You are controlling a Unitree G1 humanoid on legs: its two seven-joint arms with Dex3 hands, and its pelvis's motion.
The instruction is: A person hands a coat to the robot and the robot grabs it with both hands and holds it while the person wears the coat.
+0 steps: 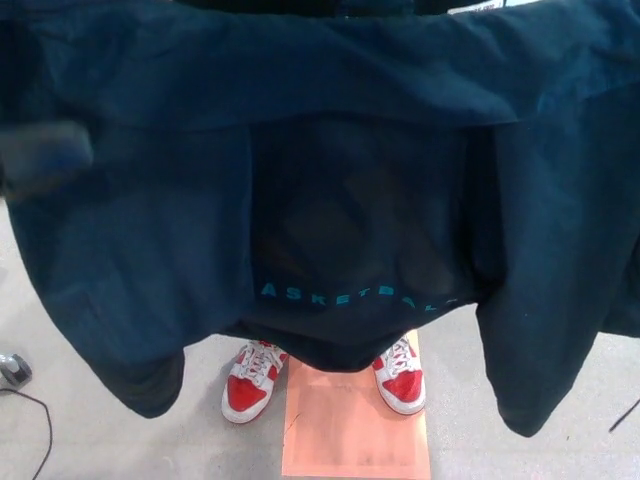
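Note:
A dark navy coat [330, 90] is spread wide across the head view, both front panels hanging down at left [130, 280] and right [550, 300]. Between the panels a person stands in a dark garment with teal lettering [360, 293]. Their red and white shoes [250, 385] show below the coat. A blurred dark shape, my left hand [40, 160], is in front of the coat's upper left part. Motion blur hides its form, and I cannot tell whether it touches the cloth. My right hand does not show.
The person's feet stand at the far end of an orange mat [355, 430] on the grey floor. A black cable [35, 420] and a small grey object [10, 368] lie at the lower left.

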